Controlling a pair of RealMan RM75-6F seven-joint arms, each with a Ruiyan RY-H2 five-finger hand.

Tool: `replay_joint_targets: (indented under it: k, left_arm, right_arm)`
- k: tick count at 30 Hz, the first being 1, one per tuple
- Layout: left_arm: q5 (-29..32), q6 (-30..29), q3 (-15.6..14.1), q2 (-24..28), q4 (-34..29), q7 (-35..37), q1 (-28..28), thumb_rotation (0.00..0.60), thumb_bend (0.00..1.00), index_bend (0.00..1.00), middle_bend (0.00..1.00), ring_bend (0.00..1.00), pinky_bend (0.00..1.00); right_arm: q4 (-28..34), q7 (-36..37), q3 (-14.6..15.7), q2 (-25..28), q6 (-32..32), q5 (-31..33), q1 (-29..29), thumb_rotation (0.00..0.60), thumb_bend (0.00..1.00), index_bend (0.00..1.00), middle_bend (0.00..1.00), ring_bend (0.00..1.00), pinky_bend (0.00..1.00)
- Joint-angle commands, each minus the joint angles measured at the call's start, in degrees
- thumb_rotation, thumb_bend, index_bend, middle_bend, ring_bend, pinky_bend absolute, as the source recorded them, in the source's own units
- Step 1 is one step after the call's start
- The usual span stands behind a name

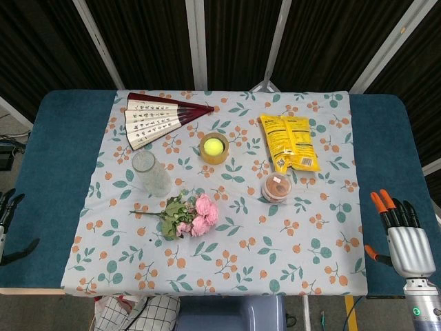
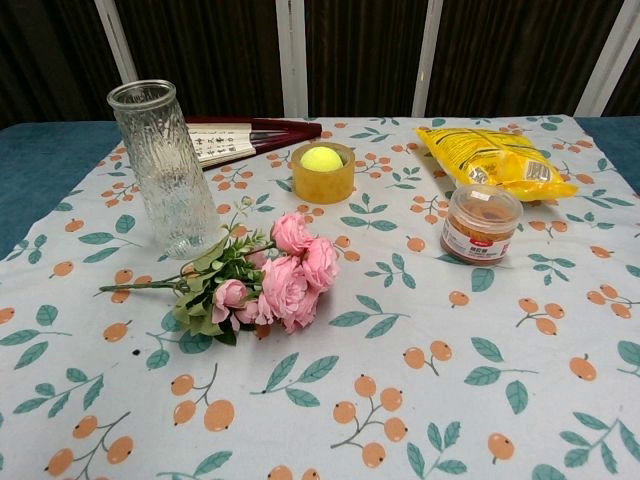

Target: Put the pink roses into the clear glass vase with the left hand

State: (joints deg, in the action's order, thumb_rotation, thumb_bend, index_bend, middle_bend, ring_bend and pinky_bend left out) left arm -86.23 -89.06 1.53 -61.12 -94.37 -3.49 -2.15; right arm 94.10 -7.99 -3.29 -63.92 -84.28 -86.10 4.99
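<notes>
Right now I see the tablecloth (image 1: 227, 276) spread wide, the clear glass vase (image 2: 165, 170) upright on it, and the pink roses (image 2: 275, 285) lying just in front of the vase, stems pointing toward my left side. My left hand (image 1: 7, 214) hangs open, holding nothing, well left of the vase, nearer the stems than my right hand (image 1: 403, 231), also open.

The right hand (image 1: 408, 243) is built with a silver metal palm, black fingers (image 1: 406, 215), some orange-tipped; the left hand (image 1: 8, 214) is seen as black.
</notes>
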Motion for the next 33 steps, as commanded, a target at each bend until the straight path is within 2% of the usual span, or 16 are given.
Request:
replay_joint_targets:
  k: [1,6,17,21,27,33]
  left_arm:
    - [0.4,0.2,0.2,0.3,-0.5,-0.4,0.1,0.600,0.31,0.11,0.02,0.00,0.01]
    - [0.1,0.4,0.0,0.3,-1.1,-0.8,0.0,0.600,0.31,0.11,0.02,0.00,0.06]
    - [-4.4,-0.9,-0.4,-1.7,2.0,0.2,-0.6,0.600,0.26,0.10,0.02,0.00,0.06]
    - [-4.0,2.5,-1.1,-1.8,1.5,-0.2,-1.9,0.600,0.25,0.09,0.02,0.00,0.06]
    - [-4.0,12.4,-2.8,-1.1,-1.5,0.3,-6.3,0.600,0.21,0.05,0.02,0.00,0.09]
    - [-0.9,19.5,-1.5,-4.8,-5.3,-10.7,-10.6,0.600,0.19,0.03,0.02,0.00,0.09]
  right_arm:
    - [0.2,0.0,0.0,0.2,0.1,0.2,-0.1,0.600,0.18,0.05,0.00,0.05,0.05]
    - [-0.1,0.0,0.2,0.3,0.3,0.5,-0.2,0.600,0.18,0.05,0.00,0.05,0.05]
    - [1.2,-1.9,-0.3,-0.2,-0.2,2.4,-0.8,0.600,0.18,0.05,0.00,0.05,0.05]
    - [2.6,-2.1,-0.7,0.5,0.2,4.5,-1.2,0.600,0.18,0.05,0.00,0.05,0.05]
    - [2.9,-2.4,-1.6,0.4,0.3,6.0,-1.1,0.600,0.18,0.05,0.00,0.05,0.05]
    - [2.3,-2.4,-1.7,0.1,1.2,6.4,-0.7,0.600,0.18,0.05,0.00,0.05,0.05]
